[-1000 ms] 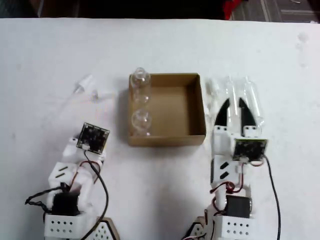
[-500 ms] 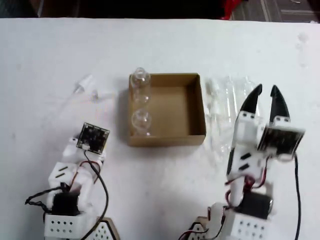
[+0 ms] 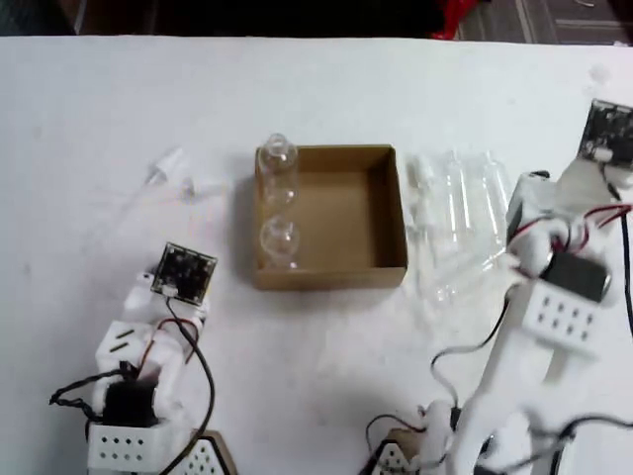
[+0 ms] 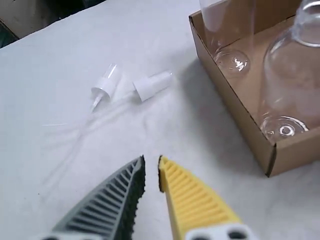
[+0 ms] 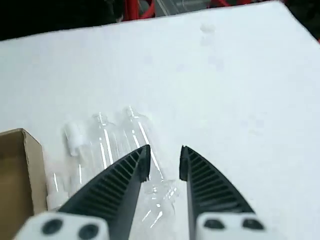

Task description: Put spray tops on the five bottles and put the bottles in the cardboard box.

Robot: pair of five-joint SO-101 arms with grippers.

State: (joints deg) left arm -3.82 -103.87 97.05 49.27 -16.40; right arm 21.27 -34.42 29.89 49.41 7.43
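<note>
The cardboard box [image 3: 336, 265] sits mid-table with two clear bottles [image 3: 278, 159] [image 3: 276, 238] standing along its left wall. Several clear bottles [image 3: 465, 208] lie side by side just right of the box. Two white spray tops [image 3: 168, 162] [image 3: 205, 186] lie left of it. My left gripper [image 4: 151, 162] is shut and empty, low over the cloth short of the spray tops [image 4: 152, 85]. My right gripper [image 5: 165, 154] hangs open and empty, high above the lying bottles [image 5: 136, 131] and a white spray top [image 5: 74, 135].
A white cloth covers the table. The left arm [image 3: 148, 346] rests folded at the front left. The right arm [image 3: 554, 277] stands raised at the right edge. The table's far edge meets a dark background.
The right arm lifted off the lying bottles and swung up and to the right, its fingers narrowing. The bottles stayed on the cloth. The left arm kept still.
</note>
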